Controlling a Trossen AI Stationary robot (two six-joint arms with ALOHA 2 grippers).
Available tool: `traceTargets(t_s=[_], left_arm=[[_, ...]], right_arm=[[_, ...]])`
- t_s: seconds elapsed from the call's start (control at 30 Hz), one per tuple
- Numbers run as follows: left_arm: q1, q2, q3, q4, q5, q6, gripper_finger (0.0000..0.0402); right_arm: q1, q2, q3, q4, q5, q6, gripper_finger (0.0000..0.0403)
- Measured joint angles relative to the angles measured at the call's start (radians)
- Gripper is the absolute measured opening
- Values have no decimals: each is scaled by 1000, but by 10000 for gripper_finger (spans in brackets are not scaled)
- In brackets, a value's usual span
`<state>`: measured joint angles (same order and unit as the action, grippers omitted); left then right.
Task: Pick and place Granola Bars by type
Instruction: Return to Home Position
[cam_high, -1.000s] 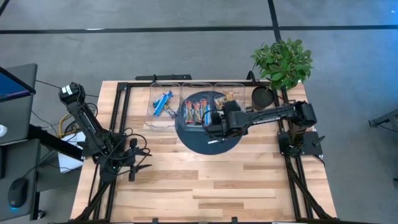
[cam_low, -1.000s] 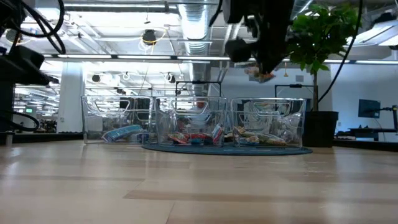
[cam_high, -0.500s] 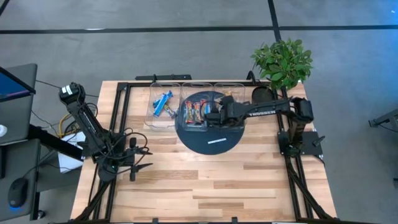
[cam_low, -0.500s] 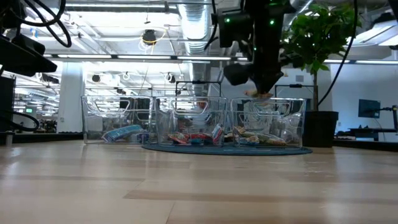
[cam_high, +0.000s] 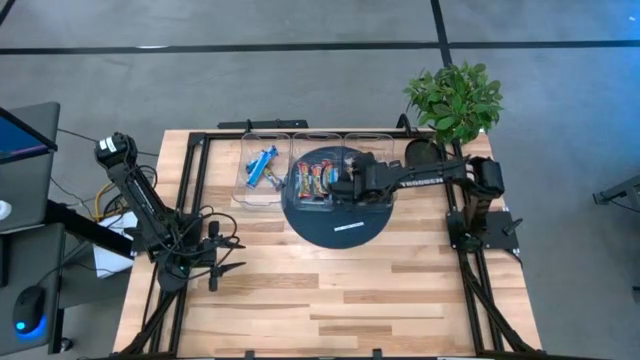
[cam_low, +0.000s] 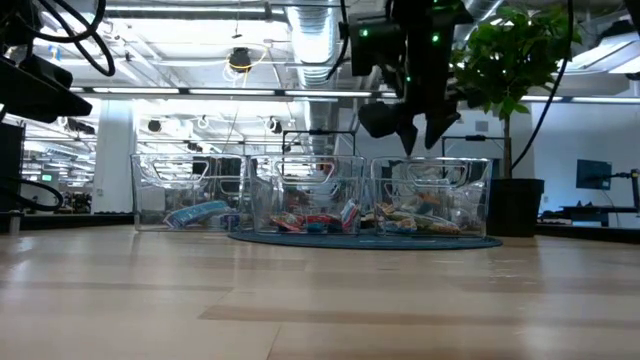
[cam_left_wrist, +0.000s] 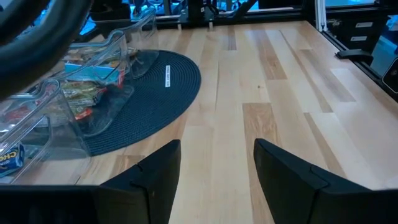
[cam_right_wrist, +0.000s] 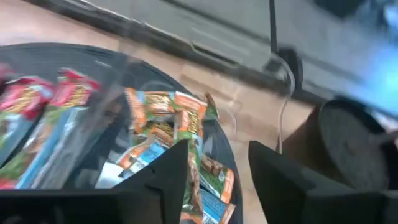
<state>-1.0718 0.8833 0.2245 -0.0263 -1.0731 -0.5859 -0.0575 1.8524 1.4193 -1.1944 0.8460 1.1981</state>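
Observation:
Three clear bins stand in a row at the far side, on and beside a dark round mat (cam_high: 335, 228). Blue granola bars (cam_high: 262, 165) lie in the left bin, red ones (cam_high: 315, 178) in the middle bin, and orange-brown ones (cam_right_wrist: 165, 124) in the right bin (cam_low: 430, 195). My right gripper (cam_low: 418, 135) hangs open above the right bin's rim with nothing between its fingers; the right wrist view looks down past it (cam_right_wrist: 214, 180) onto the orange-brown bars. My left gripper (cam_high: 215, 262) waits open near the table's left edge, and the left wrist view shows bare wood between its fingers (cam_left_wrist: 217, 180).
A thin white strip (cam_high: 348, 227) lies on the mat's near part. A potted plant (cam_high: 455, 100) stands at the far right corner beside the bins. Bare wooden tabletop (cam_high: 330, 300) stretches from the mat to the near edge.
My right gripper has carried an orange-brown bar toward the far edge and a little down, to above the right bin. It has then opened, and the bar is gone from between its fingers. My left arm has risen slightly.

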Motion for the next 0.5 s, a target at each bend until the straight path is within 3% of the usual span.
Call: traceTargets(t_s=[0.23,0.5], left_arm=[[0,0,0,22,0,53,199],[0,0,0,62,-50,111,199]], right_arm=[[162,-25,3,9,146,-243,184],[361,-16,12,28,151,-483,181]])
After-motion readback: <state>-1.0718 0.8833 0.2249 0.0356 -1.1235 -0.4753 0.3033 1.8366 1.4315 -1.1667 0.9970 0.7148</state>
